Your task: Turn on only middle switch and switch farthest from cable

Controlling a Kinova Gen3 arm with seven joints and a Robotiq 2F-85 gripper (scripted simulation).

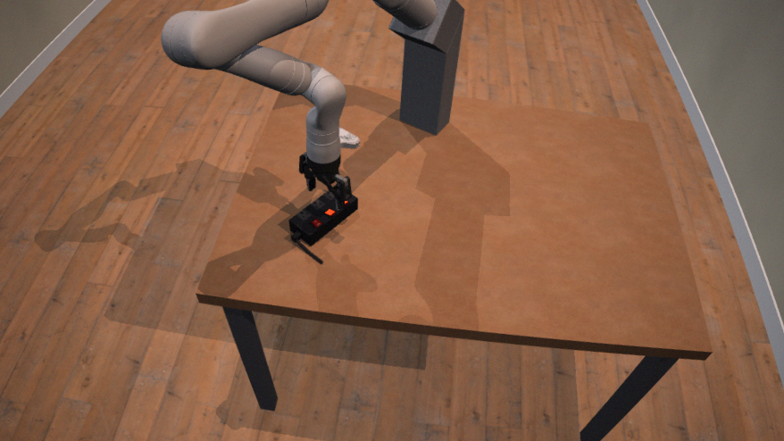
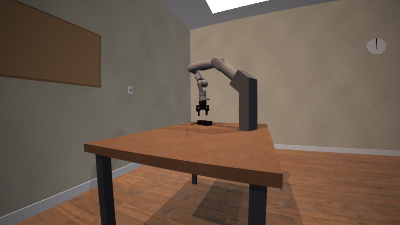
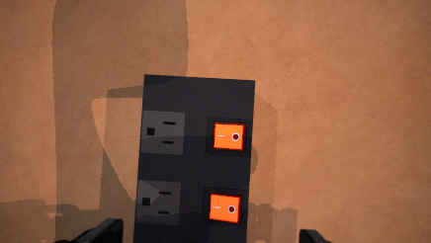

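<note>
A black power strip (image 1: 306, 230) (image 2: 204, 122) (image 3: 198, 99) lies flat on the table (image 1: 547, 219), the right way up, near the table's left edge. Its short cable (image 1: 308, 251) points toward the front. In the wrist view the switch at the end away from the cable (image 3: 229, 136) and the middle switch (image 3: 224, 207) (image 1: 329, 212) glow bright orange. The switch nearest the cable (image 1: 316, 222) looks darker red in the top view. My gripper (image 1: 328, 188) (image 2: 202, 111) (image 3: 205, 238) is open and empty. It hangs a little above the strip, with its fingers spread to either side.
The arm's dark pedestal (image 1: 429, 82) (image 2: 247, 106) stands at the back of the table. A small white part is fixed to the arm's wrist, above the table. The table's left edge runs close beside the strip.
</note>
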